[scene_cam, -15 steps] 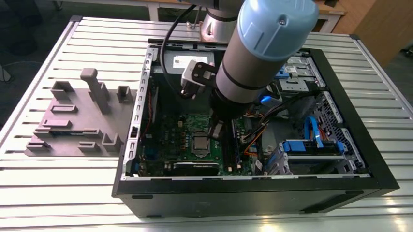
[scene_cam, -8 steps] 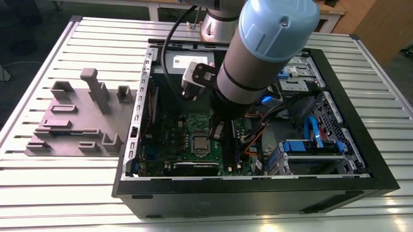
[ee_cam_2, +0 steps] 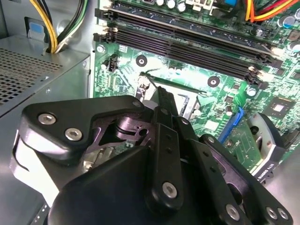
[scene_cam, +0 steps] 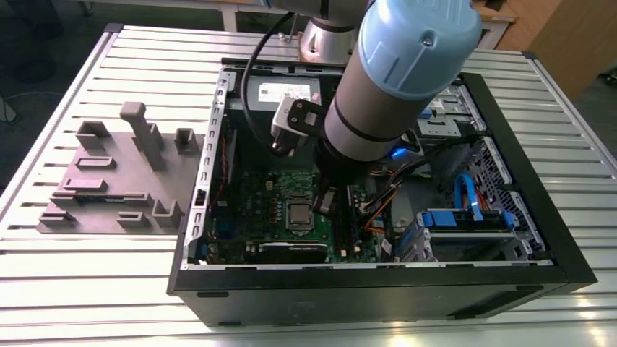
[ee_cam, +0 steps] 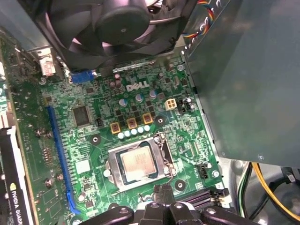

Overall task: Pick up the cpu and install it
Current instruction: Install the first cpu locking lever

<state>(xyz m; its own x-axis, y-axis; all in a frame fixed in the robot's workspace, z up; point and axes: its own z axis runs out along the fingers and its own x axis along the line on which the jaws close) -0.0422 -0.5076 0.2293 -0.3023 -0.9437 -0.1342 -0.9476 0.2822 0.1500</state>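
Note:
The cpu (ee_cam: 138, 161), a small square chip with a silver-grey top, lies flat inside the silver socket frame (ee_cam: 112, 174) on the green motherboard (ee_cam: 93, 140). In the exterior view the cpu (scene_cam: 300, 215) sits mid-board inside the open black computer case (scene_cam: 386, 278), with the arm's thick grey wrist (scene_cam: 386, 94) reaching down just beside it. My gripper (ee_cam: 162, 194) hovers over the socket's edge on the memory-slot side, its black fingers pressed together with nothing seen between them. In the second wrist view the gripper (ee_cam_2: 162, 96) points at the socket, which its fingers largely hide.
A black fan (ee_cam: 117, 23) and the grey power supply box (ee_cam: 248, 79) flank the socket closely. Black memory slots (ee_cam_2: 187, 40), a blue expansion slot (ee_cam: 58, 154) and yellow cables (ee_cam_2: 51, 23) lie nearby. A grey fixture block (scene_cam: 115, 181) stands outside the case on the exterior view's left.

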